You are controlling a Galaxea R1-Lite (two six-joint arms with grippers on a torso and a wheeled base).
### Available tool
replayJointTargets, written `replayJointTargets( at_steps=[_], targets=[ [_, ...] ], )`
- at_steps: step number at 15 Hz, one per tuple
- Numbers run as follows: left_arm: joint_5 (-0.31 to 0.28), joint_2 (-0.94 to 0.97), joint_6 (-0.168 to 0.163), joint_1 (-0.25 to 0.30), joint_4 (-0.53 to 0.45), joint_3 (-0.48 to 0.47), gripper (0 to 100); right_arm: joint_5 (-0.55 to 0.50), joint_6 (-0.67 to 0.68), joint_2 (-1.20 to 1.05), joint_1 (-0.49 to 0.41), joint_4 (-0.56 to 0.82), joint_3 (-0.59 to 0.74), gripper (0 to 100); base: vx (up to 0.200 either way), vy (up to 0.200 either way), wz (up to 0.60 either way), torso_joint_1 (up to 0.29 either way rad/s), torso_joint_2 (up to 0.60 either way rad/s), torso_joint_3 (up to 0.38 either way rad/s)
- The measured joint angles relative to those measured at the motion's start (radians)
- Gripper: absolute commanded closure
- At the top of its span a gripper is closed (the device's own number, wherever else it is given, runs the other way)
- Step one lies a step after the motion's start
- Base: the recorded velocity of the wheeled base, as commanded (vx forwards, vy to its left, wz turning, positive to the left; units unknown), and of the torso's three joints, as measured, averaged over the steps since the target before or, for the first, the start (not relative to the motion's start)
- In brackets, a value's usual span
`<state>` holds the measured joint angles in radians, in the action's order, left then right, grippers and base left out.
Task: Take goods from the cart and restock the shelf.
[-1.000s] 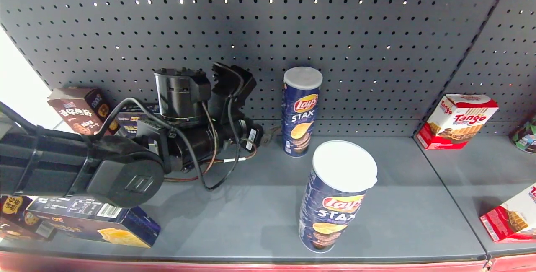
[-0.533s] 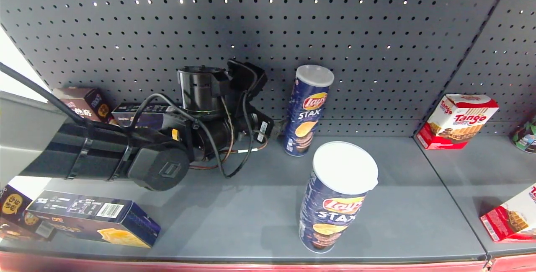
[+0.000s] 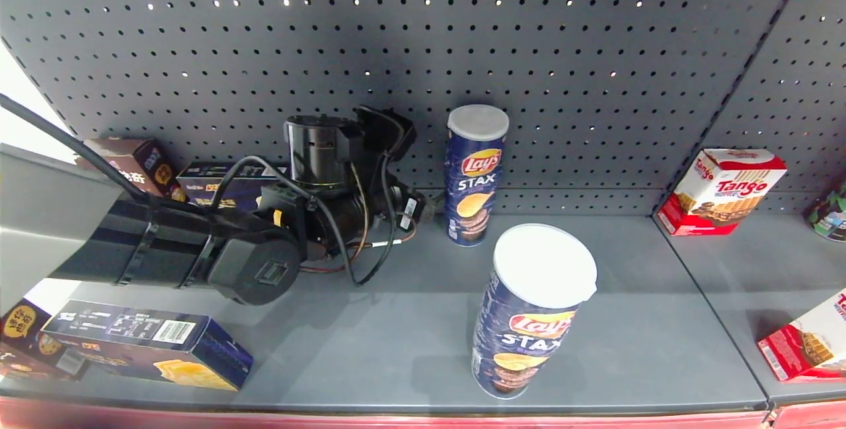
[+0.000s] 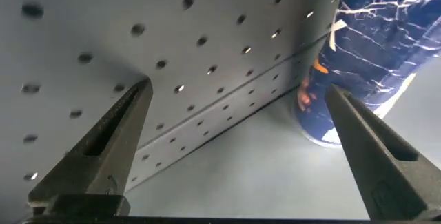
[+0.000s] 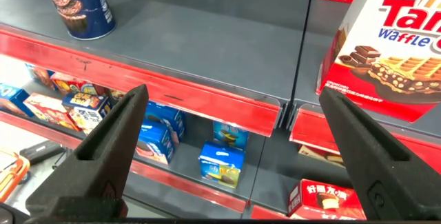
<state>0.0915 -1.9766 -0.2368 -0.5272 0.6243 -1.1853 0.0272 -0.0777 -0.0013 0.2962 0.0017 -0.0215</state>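
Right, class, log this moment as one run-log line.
left gripper: open, beside back can, not gripping | back can: upright by pegboard | front can: upright on shelf | right gripper: open, empty

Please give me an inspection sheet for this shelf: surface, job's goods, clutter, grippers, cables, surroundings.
Surface: grey shelf board, red front edge.
Job's things: two chip cans, both upright and apart; rear can by the pegboard, front can near the front edge.
Clutter: blue box lying front left; brown box rear left; wafer box in the next bay, right.
Grippers: left gripper open, empty, beside the rear can; right gripper open, empty, in front of the shelves.
Cables: black cables loop off the left arm's wrist toward the board.
Surroundings: pegboard behind; small boxes stocked lower down.
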Motion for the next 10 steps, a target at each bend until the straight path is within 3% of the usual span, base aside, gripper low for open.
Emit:
replayJointTargets(
  at_steps=[4,10],
  targets=[
    [0.013,0.007,-0.02,0.001,0.0,0.019,0,0.0,0.0,0.0,0.0,0.0,0.0,0,0.0,0.0,0.0,0.0,0.0,0.0],
    [0.008,0.006,-0.023,-0.023,-0.001,-0.011,0,0.0,0.0,0.0,0.0,0.0,0.0,0,0.0,0.0,0.0,0.0,0.0,0.0]
  ],
)
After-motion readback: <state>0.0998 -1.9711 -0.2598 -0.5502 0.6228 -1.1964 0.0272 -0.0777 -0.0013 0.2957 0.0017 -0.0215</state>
